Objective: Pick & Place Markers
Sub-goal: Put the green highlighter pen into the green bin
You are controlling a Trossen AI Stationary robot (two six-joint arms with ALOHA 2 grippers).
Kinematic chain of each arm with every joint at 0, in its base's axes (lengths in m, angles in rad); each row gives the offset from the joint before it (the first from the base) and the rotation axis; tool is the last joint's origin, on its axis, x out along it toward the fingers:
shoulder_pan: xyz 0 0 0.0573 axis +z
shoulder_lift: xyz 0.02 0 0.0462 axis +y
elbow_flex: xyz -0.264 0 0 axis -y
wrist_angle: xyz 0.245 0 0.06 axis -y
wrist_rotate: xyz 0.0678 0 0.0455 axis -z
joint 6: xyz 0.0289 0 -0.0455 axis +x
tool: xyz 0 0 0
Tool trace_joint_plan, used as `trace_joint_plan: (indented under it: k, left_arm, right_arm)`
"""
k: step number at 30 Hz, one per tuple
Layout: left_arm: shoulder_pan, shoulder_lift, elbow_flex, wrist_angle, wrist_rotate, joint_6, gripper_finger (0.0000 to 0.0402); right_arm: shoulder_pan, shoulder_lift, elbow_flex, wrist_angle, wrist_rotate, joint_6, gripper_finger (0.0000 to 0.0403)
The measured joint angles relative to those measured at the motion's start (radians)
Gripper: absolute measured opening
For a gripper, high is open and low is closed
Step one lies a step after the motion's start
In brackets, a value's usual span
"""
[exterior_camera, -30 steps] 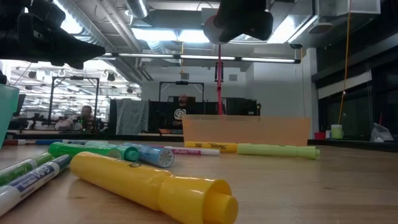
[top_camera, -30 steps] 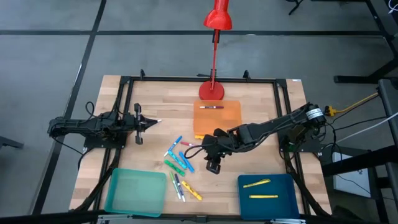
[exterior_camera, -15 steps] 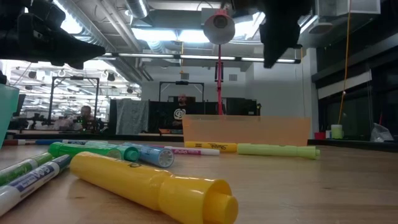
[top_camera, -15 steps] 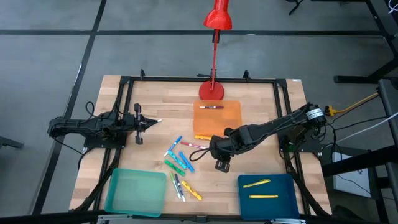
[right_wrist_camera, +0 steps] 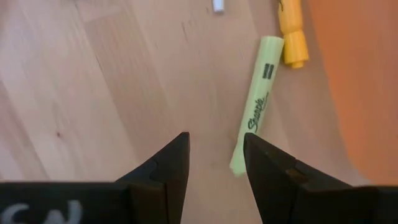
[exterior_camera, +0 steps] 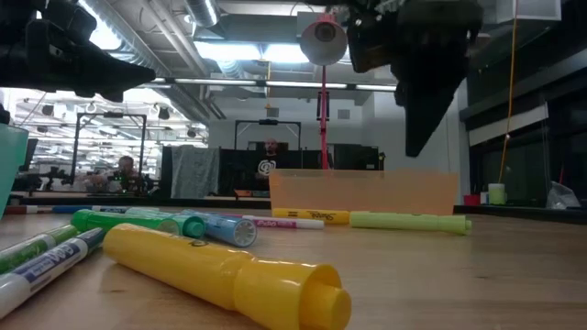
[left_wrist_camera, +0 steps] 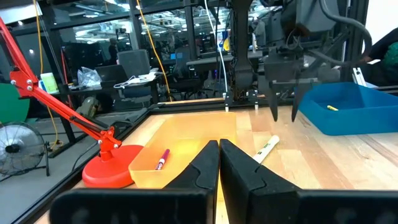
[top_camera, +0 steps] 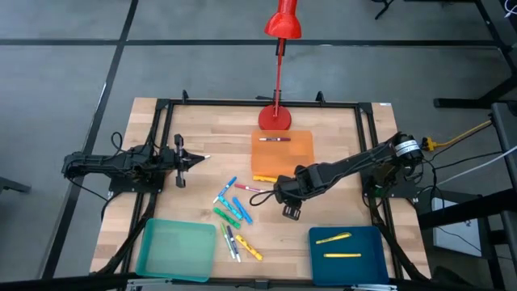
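Note:
The markers (top_camera: 234,214) lie loose on the wood left of centre; the low view shows a thick yellow one (exterior_camera: 229,275) and green ones (exterior_camera: 138,220) up close. A pale green highlighter (right_wrist_camera: 255,130) and an orange-yellow one (right_wrist_camera: 292,31) lie by the orange tray's near edge. A red marker (top_camera: 275,139) lies on the orange tray (top_camera: 295,153), and two yellow markers (top_camera: 338,246) lie in the blue tray (top_camera: 319,263). My right gripper (top_camera: 289,212) hangs open above bare wood, just beside the pale green highlighter (exterior_camera: 408,221). My left gripper (top_camera: 200,158) waits shut at the table's left.
A teal tray (top_camera: 176,249) sits at the near left corner. A red desk lamp (top_camera: 276,117) stands on its base behind the orange tray. The pale green highlighter lies just right of the orange tray in the left wrist view. Bare wood lies between the marker cluster and the blue tray.
My right gripper has moved a short way toward the table's right edge, away from the marker cluster, and in the low view it has come lower. The markers and the left arm have stayed where they were.

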Motion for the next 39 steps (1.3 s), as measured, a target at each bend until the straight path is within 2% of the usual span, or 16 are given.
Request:
trace_joint_plan:
  k: [11, 24, 32, 39]
  left_arm:
    - [0.000, 0.000, 0.000, 0.000, 0.000, 0.000, 0.0010]
    - [0.000, 0.000, 0.000, 0.000, 0.000, 0.000, 0.0011]
    - [0.000, 0.000, 0.000, 0.000, 0.000, 0.000, 0.0011]
    - [0.000, 0.000, 0.000, 0.000, 0.000, 0.000, 0.0010]
  right_arm:
    - [0.000, 0.000, -0.088, 0.060, 0.010, -0.010, 0.0151]
    - [0.001, 0.000, -0.089, 0.129, 0.075, -0.065, 0.0151]
    - [0.044, 0.000, -0.089, 0.161, 0.142, -0.060, 0.0151]
    - [0.049, 0.000, -0.089, 0.161, 0.143, -0.021, 0.0151]
